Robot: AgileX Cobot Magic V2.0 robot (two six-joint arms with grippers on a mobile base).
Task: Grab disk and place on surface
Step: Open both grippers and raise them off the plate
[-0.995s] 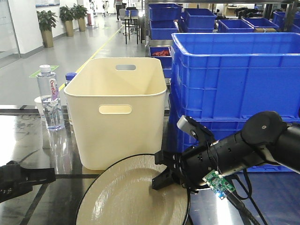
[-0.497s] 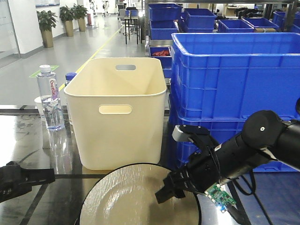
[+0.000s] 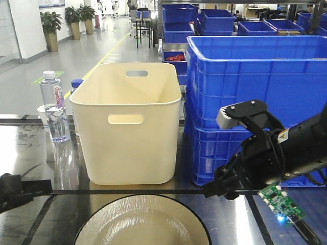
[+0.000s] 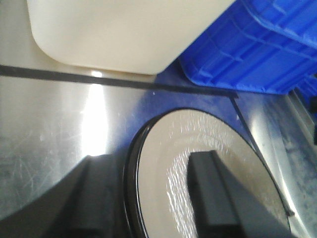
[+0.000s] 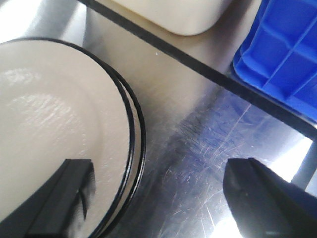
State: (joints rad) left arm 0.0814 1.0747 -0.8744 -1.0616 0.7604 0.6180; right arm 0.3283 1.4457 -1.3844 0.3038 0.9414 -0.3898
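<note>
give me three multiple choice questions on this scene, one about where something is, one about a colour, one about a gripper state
1. Where is the water bottle?
A. left of the cream bin
B. inside the blue crate
C. on the plate

2. What colour is the plate's rim?
A. red
B. black
C. blue

3. How is the right gripper?
A. shut on the plate
B. shut on the bottle
C. open, holding nothing

Answers:
1 A, the front view shows it standing on the table left of the cream bin.
2 B, a black line edges the cream plate.
3 C, the right wrist view shows its jaws wide apart, one over the plate and one over bare table.
</note>
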